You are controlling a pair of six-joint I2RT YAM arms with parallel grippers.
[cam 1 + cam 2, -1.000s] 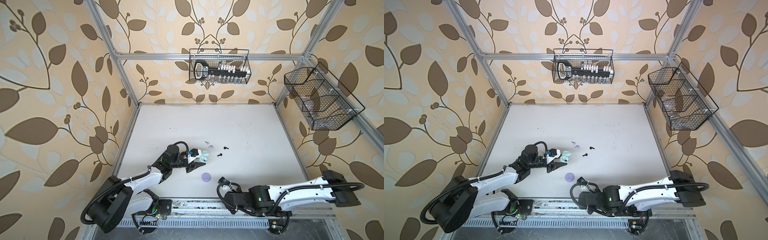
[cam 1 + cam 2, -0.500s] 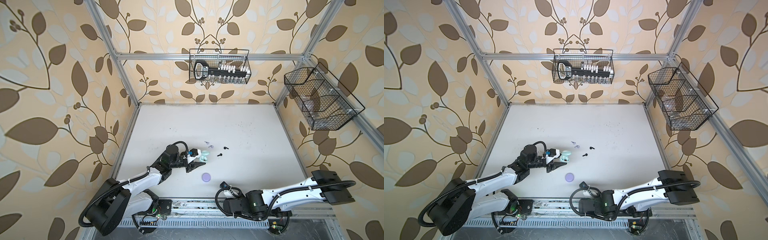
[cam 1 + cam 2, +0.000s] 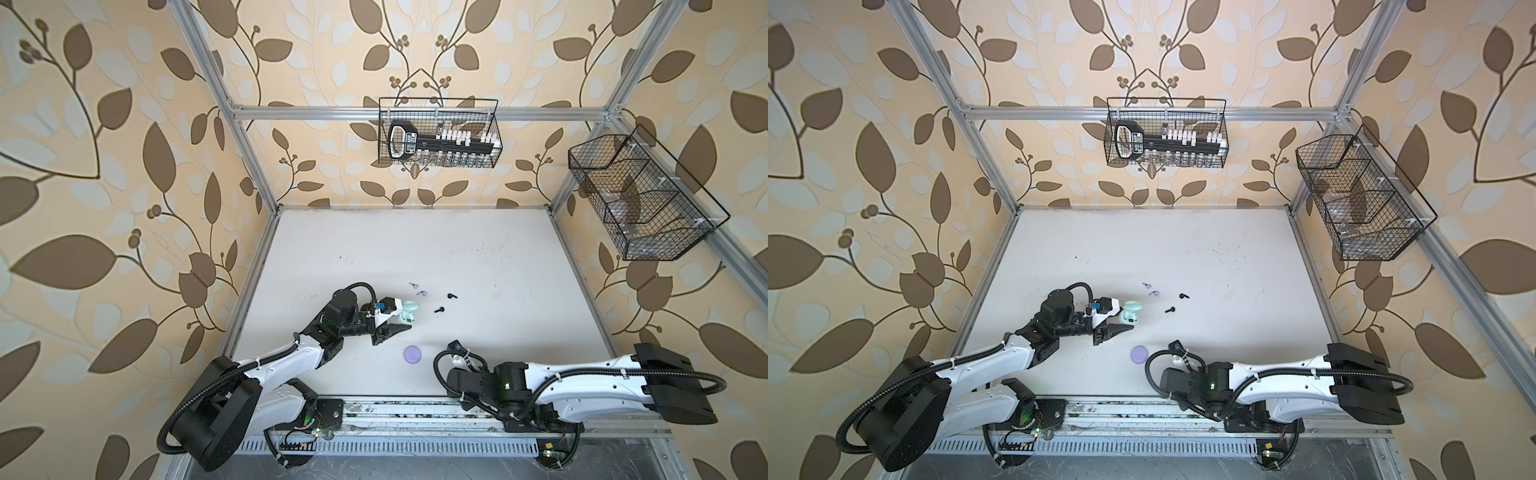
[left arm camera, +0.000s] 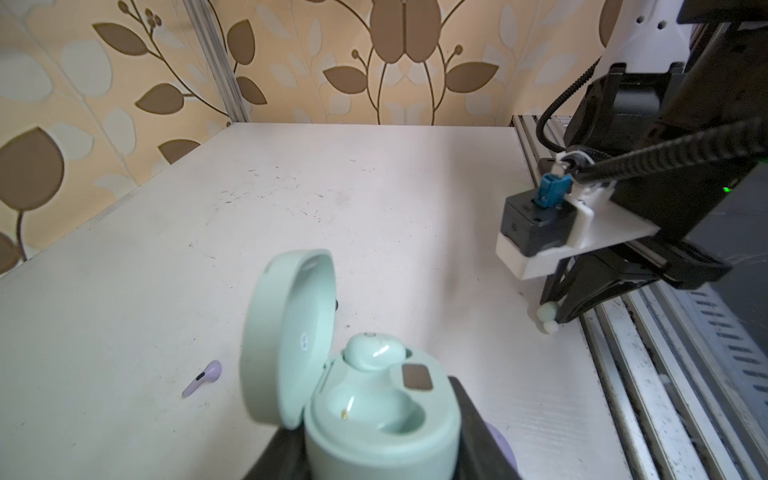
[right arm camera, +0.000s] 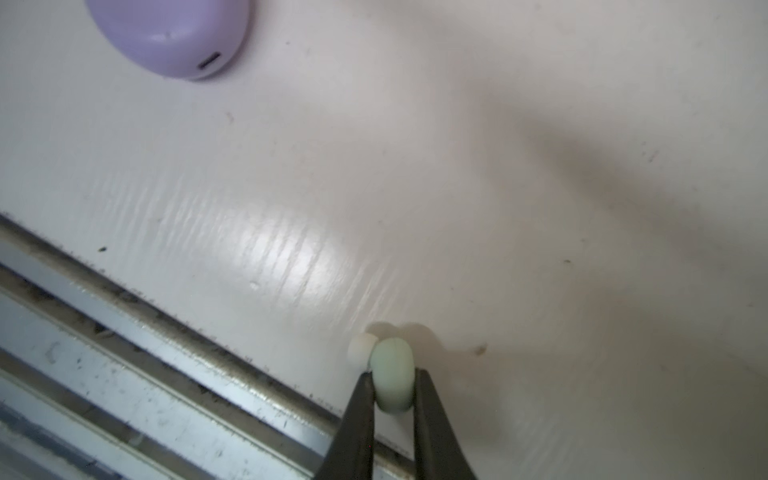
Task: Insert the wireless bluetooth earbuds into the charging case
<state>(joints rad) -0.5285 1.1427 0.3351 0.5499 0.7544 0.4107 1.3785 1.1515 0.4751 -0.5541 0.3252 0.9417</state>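
My left gripper point(image 4: 382, 457) is shut on the mint charging case point(image 4: 382, 419), whose lid stands open; it shows in both top views point(image 3: 409, 313) point(image 3: 1129, 312). One mint earbud point(image 4: 376, 353) sits in a well and the other well is empty. My right gripper point(image 5: 392, 390) is shut on a second mint earbud point(image 5: 392, 380) low over the table's front edge, also seen in the left wrist view point(image 4: 547, 311). Two lilac earbuds point(image 3: 414, 285) point(image 3: 423, 293) and two black earbuds point(image 3: 451, 296) point(image 3: 439, 309) lie loose beyond the case.
A closed lilac case point(image 3: 412, 354) point(image 5: 170, 37) lies between the two grippers. An aluminium rail point(image 5: 124, 332) runs along the table's front edge beside the right gripper. Wire baskets hang on the back wall point(image 3: 438, 139) and the right wall point(image 3: 640, 199).
The right gripper's jaws have closed on the mint earbud by the front edge, and the right arm has shifted there. The left arm and case have stayed put.
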